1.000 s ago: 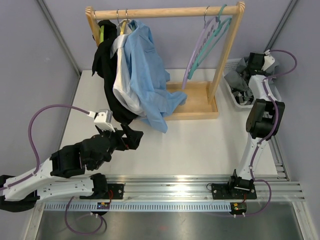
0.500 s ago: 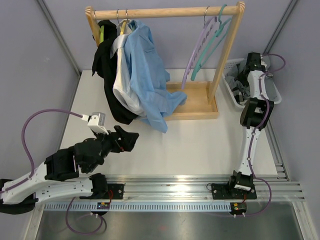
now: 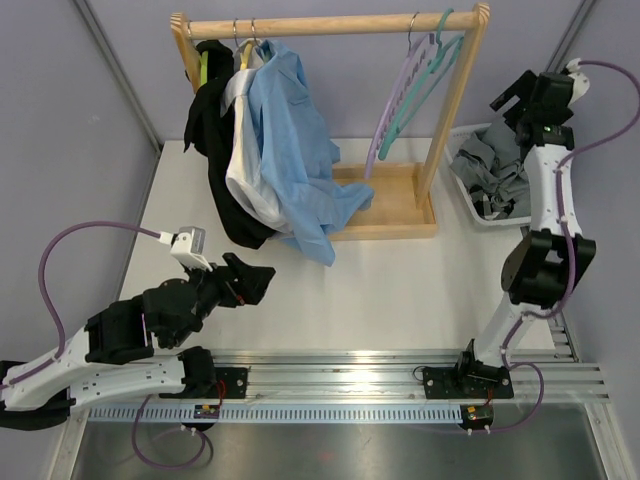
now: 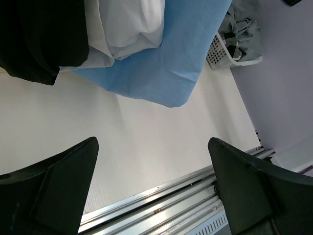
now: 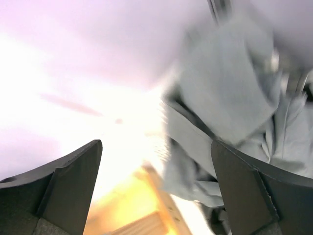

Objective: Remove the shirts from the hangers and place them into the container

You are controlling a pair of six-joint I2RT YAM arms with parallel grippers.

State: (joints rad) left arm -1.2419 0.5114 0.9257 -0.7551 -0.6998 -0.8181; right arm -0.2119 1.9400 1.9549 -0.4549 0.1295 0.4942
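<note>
- The right tool (image 3: pixel 510 97) is at the upper right of the top view, raised over the far end of the container (image 3: pixel 463 188); its fingers stand wide apart with nothing between them; the right wrist view is blurred, but grey cloth shows beyond the gap.
- The container sits at the right edge of the table (image 3: pixel 400 280), just right of the wooden rack (image 3: pixel 455 110); the grey shirt (image 3: pixel 497 165) lies crumpled inside it, with some darker cloth at the near end — which garment that is I cannot tell.
- The left tool (image 3: pixel 255 281) is at the lower left of the top view, high over the table; it is spread wide and empty, pointing toward the hanging hems.
- Three shirts hang at the left end of the rail (image 3: pixel 330 25): the black shirt (image 3: pixel 212 130) leftmost, the white shirt (image 3: pixel 245 170) in the middle, the light blue shirt (image 3: pixel 295 150) on the right; the blue hem drapes down over the rack's base.
- The lilac hanger (image 3: pixel 393 112) and the teal hanger (image 3: pixel 422 88) hang bare at the right end of the rail, side by side.
</note>
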